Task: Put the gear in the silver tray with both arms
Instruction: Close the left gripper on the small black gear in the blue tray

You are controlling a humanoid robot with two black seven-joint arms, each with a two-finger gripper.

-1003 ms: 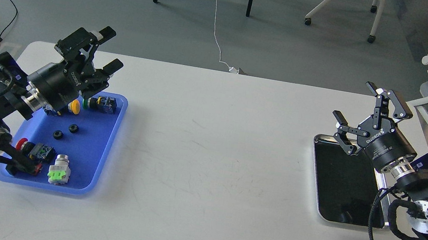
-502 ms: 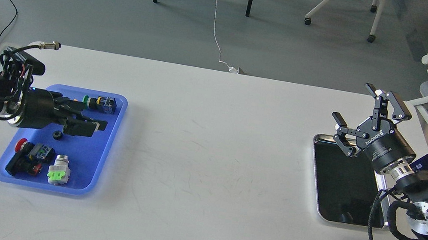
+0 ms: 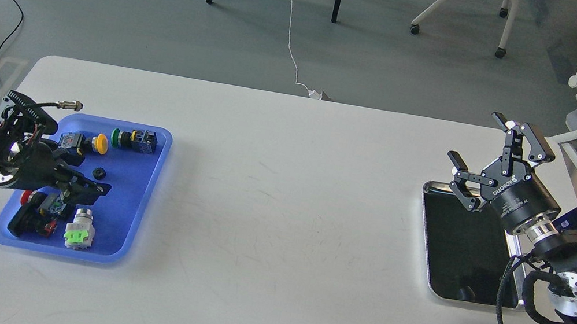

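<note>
We are seeing a glossy metal silver tray (image 3: 516,282) with mirror-dark floor, a smooth blue plastic tray (image 3: 138,201), a matt white table (image 3: 285,214)

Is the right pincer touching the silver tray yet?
Apart. The head view shows the right pincer open, raised above the far edge of the silver tray, fingers pointing up and away from it.

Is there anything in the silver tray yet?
No, the silver tray shows only its dark, mirror-like floor, with the right gripper held open above its far end.
</note>
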